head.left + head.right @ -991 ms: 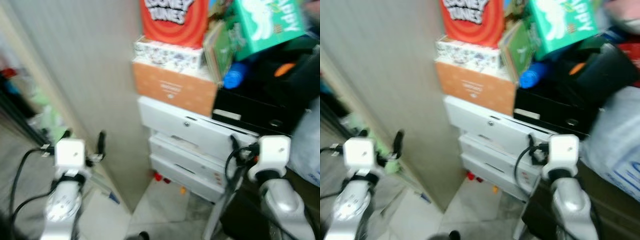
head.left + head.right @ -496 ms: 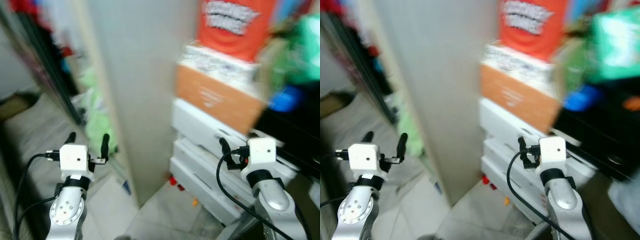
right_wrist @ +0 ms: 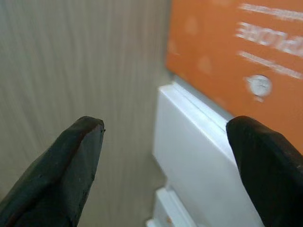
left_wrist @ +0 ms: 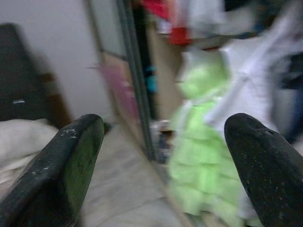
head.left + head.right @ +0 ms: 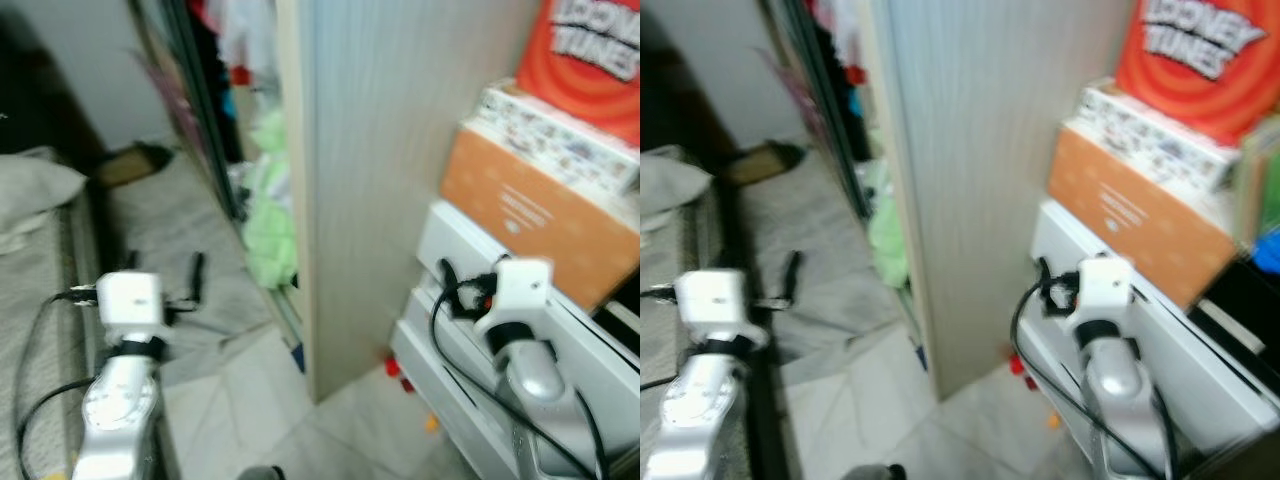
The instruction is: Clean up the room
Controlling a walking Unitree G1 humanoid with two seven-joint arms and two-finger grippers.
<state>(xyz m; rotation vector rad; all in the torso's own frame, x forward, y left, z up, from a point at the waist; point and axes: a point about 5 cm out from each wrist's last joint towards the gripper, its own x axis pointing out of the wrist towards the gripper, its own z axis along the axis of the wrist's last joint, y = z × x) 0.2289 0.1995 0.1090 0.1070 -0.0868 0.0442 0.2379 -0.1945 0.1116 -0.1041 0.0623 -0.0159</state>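
A light green garment (image 5: 268, 215) hangs crumpled at the foot of an open wardrobe, and a grey cloth (image 5: 205, 320) lies on the floor beside it. Small red bits (image 5: 392, 367) and an orange bit (image 5: 430, 424) lie on the tiles by the white drawers. My left gripper (image 4: 164, 120) is open and empty, held in the air facing the green garment (image 4: 199, 156). My right gripper (image 3: 165, 122) is open and empty, close in front of the white drawer unit (image 3: 199, 156) and an orange box (image 3: 236, 56).
A tall beige wardrobe side panel (image 5: 380, 150) stands straight ahead. To its right, white drawers (image 5: 570, 350) carry an orange box (image 5: 530, 215), a patterned box (image 5: 560, 125) and a red carton (image 5: 590, 50). A dark sliding-door rail (image 5: 200, 130) and a bed with a pillow (image 5: 35, 185) are at left.
The whole view has swung left: the stacked boxes slid to the right edge, and the open wardrobe, green garment and bed came into view. Both grippers stay open and raised.
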